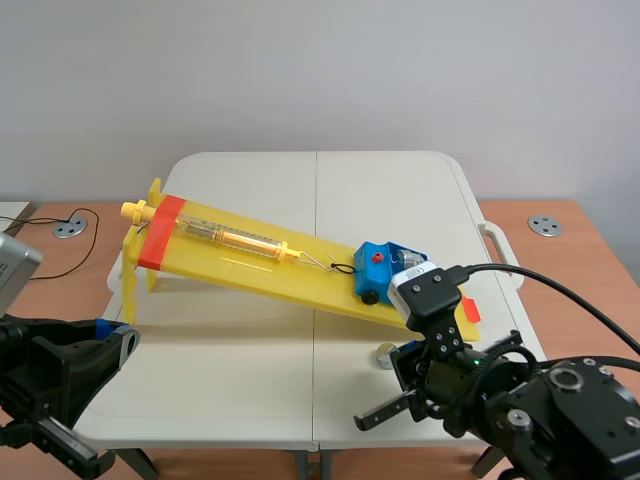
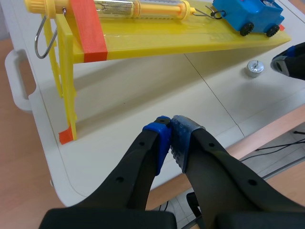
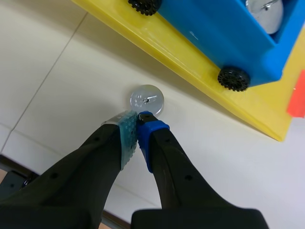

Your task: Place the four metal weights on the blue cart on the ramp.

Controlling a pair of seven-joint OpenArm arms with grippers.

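At the near left corner of the table, the left gripper hangs with its pads pressed together on nothing, well apart from the work, and is best kept out of this step; toward the middle, the right gripper hovers low, its jaws likewise together and empty, the tips just on the near side of a loose metal weight lying flat on the table beside the ramp; to take it well the fingers should first part wider than the disc, then come down astride it, one pad on each side of the rim; the disc looks thin and smooth, so a low, square closure probably matters, else it may skid or tip; beyond it, the lift must clear the ramp's yellow edge and the black wheels; farther on, the blue cart sits at the ramp's low end with one weight in the cart showing; a gentle, low release seems wise, since a knock could roll it; farthest up the slope lies a spring gauge.
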